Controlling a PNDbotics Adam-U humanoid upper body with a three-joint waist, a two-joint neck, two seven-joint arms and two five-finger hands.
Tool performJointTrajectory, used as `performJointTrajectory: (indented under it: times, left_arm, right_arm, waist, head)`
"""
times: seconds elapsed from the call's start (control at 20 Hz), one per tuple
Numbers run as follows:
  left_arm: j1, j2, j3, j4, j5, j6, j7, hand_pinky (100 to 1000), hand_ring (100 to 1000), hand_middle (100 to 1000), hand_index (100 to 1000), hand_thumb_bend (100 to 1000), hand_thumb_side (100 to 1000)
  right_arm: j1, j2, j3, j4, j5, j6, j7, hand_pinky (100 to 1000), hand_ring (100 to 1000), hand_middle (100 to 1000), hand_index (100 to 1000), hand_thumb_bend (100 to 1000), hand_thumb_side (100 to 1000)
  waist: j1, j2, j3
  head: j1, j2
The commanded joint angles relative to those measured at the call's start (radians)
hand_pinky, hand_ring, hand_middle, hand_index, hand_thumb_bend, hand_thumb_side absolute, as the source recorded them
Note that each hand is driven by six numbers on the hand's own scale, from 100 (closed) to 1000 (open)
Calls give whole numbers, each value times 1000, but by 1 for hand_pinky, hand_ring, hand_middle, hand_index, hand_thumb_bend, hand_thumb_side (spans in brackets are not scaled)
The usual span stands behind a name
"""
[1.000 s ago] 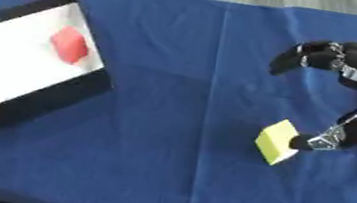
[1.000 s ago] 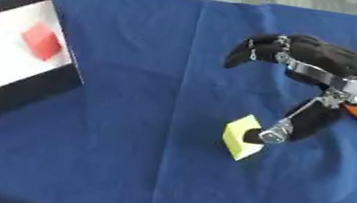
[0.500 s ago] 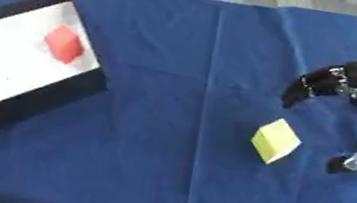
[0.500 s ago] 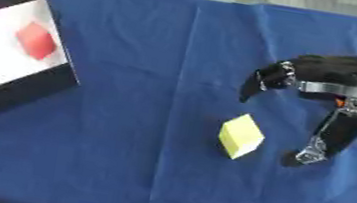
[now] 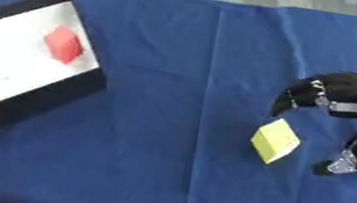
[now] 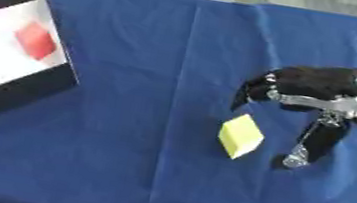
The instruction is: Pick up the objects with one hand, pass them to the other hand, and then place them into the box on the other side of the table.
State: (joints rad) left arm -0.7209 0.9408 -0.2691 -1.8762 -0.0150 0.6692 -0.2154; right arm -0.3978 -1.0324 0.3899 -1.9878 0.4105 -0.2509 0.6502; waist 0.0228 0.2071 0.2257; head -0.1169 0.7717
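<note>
The yellow block (image 6: 240,135) sits flat, turned at an angle, on the blue counter (image 5: 163,172), right of centre in the frame. The right hand (image 6: 307,92) hovers just to the block's right and slightly above it, spread: curled fingers (image 6: 250,89) arch over the block's upper right, while the thumb (image 6: 303,150) hangs down well to its right, touching nothing. So the block lies left of and below the palm, between the fingertips and thumb only loosely. The left hand is out of view, so the right is plainly nearer. At the frame's left edge the black box (image 5: 37,97) holds a red block (image 5: 64,44); its far end is cut off. Whether the thumb tip touches the cloth is unclear.
</note>
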Motion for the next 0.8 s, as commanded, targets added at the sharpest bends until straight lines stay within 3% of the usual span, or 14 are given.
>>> performJointTrajectory:
  times: [0.05,0.4,0.8]
  left_arm:
    - [-7,31,8,8,-19,-2,-12,848,741,688,780,100,534]
    - [1,25,6,32,-38,-9,-21,848,742,689,780,100,548]
    - [6,20,3,44,-49,-11,-24,849,743,690,780,100,554]
  right_arm:
    - [-19,-6,9,-12,54,10,10,942,855,805,842,591,153]
    - [-23,10,23,-12,113,20,23,944,856,804,842,577,156]
    - [-31,27,31,-12,174,62,-45,942,850,798,839,555,140]
  waist:
    - [-8,-38,-2]
    - [-11,-40,-3]
    - [-10,-35,0]
  head:
    - [4,-2]
    - [4,-2]
    - [-11,-2]
